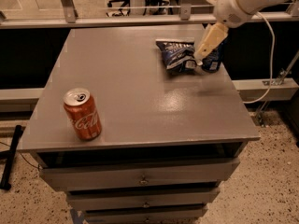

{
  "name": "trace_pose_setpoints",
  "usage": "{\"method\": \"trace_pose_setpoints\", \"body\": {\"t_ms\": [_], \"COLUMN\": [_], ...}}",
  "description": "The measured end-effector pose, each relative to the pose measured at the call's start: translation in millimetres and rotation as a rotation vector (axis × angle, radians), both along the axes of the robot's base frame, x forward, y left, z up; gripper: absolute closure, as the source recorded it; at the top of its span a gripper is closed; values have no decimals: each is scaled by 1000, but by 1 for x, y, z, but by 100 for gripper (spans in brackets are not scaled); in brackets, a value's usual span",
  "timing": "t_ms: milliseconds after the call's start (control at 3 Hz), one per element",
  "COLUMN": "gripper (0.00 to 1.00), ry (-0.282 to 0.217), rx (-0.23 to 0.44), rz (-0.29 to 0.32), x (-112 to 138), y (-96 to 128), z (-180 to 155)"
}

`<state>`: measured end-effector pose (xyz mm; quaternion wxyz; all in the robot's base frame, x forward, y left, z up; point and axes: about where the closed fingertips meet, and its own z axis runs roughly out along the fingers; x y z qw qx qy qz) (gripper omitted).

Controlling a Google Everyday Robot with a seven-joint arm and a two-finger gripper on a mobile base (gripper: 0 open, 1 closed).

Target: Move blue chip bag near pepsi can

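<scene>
Foil and mostly air, the blue chip bag (176,55) looks light, soft and crinkly, and would probably slip or crush under a hard pinch. I'd take it by a gathered edge or across its middle. It lies on the grey desk (140,106) just beside the pepsi can (214,63). The tool (201,57) hangs between bag and can, partly covering the can; whether it is apart or together I cannot tell. Desk edges run close to the can. Open room lies toward the Coca-Cola can (83,115), well apart from it.
</scene>
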<state>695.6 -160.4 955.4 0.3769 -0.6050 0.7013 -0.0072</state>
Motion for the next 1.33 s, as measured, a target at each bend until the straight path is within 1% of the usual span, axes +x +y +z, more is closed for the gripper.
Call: {"method": "trace_pose_setpoints", "body": {"t_ms": [333, 667, 1000, 1333], "gripper": [0, 0, 0, 0], "ry": [-31, -63, -69, -70], "rx": [171, 324, 369, 360], "rz": [-86, -158, -242, -242], "x": [-35, -71, -91, -91], "y": [-28, -50, -91, -93], "z": [7, -5, -8, -8]}}
